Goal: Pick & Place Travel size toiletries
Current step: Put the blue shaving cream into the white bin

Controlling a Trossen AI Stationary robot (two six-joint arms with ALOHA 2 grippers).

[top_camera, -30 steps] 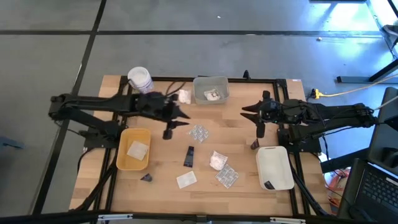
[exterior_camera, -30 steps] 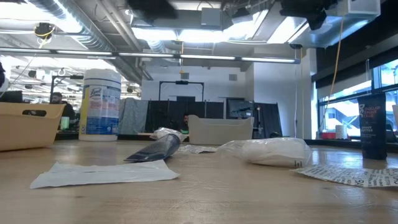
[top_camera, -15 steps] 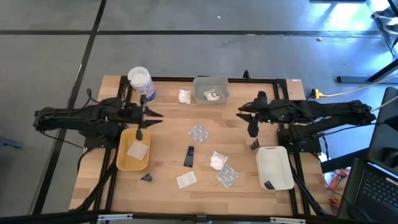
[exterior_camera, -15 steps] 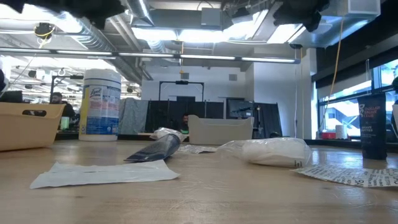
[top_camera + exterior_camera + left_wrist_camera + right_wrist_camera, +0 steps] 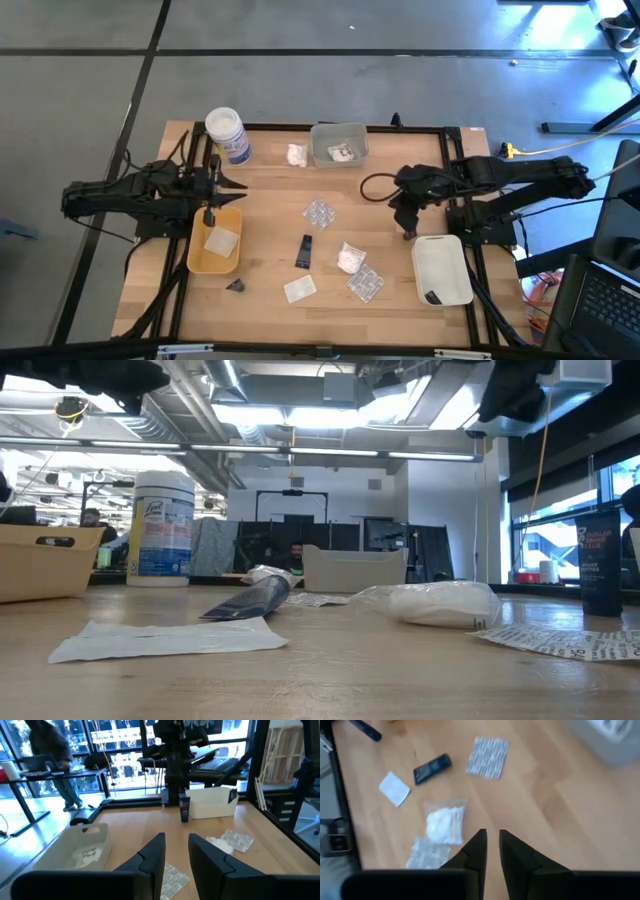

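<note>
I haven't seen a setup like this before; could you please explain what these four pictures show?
It is a robot with two dark arms at a wooden table, each ending in a two-finger gripper. One picture looks straight down on everything, one looks level across the tabletop, and the other two come from cameras on each arm's wrist.

The left gripper hangs above the yellow tray, which holds a white sachet. The right gripper hangs near the white tray. On both, the fingers stand slightly apart and hold nothing.

Between them lie small toiletries: a dark tube, two printed sachets, a white packet, a flat sachet and a dark wedge. At the far edge stand a big jar and a grey tray.
</note>
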